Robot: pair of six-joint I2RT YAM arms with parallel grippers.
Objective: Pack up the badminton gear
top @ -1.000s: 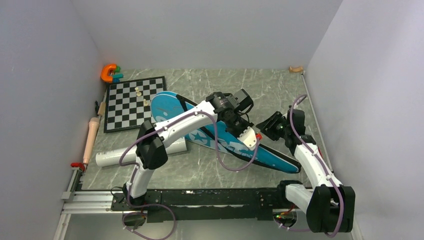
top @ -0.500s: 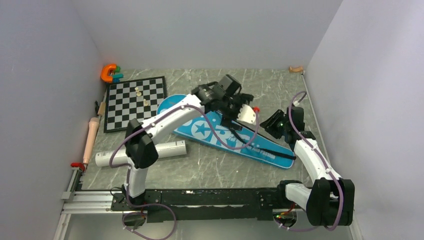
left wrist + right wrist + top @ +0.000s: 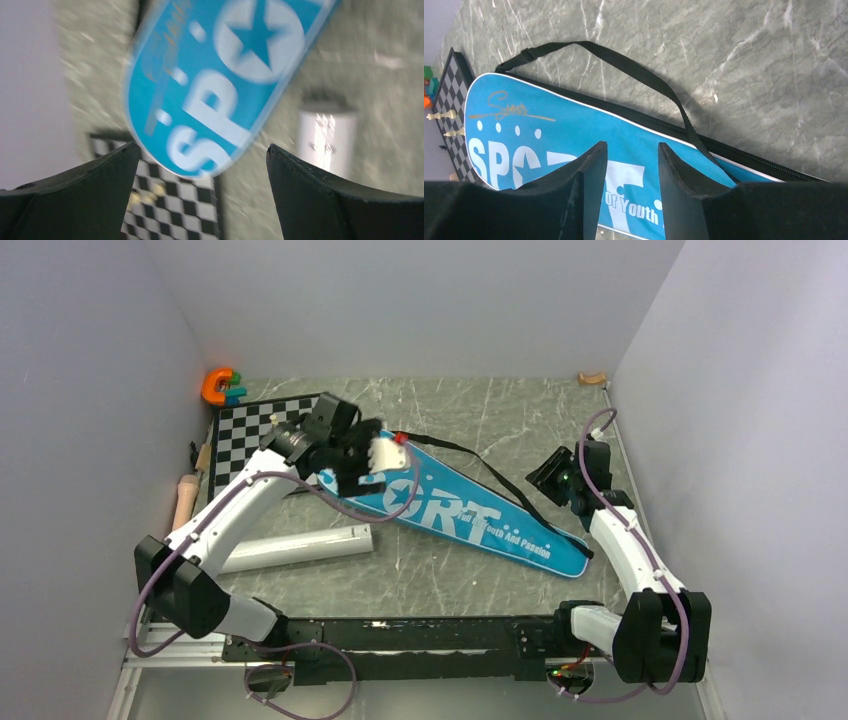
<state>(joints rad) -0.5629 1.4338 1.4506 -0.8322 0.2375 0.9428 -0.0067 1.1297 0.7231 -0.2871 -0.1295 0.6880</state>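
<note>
Bag of blue fabric [image 3: 460, 510], racket-shaped and lettered "SPORT", is laid flat on the grey marbled table [image 3: 480, 410], wide end by the black-and-white chessboard [image 3: 240, 440]. Left gripper [image 3: 202, 147] jaws are spread wide above that end; right gripper [image 3: 632, 155] jaws are held partly apart, empty, near the narrow end.

Soft even light; motion blur smears the bag [image 3: 210, 85] in the left wrist view.

The left arm [image 3: 232, 508] and right arm [image 3: 622, 546] have glossy white link shells, bulky black joint housings, thin purple cables [image 3: 131, 620] looping alongside, and matte black wedge-shaped jaws.
</note>
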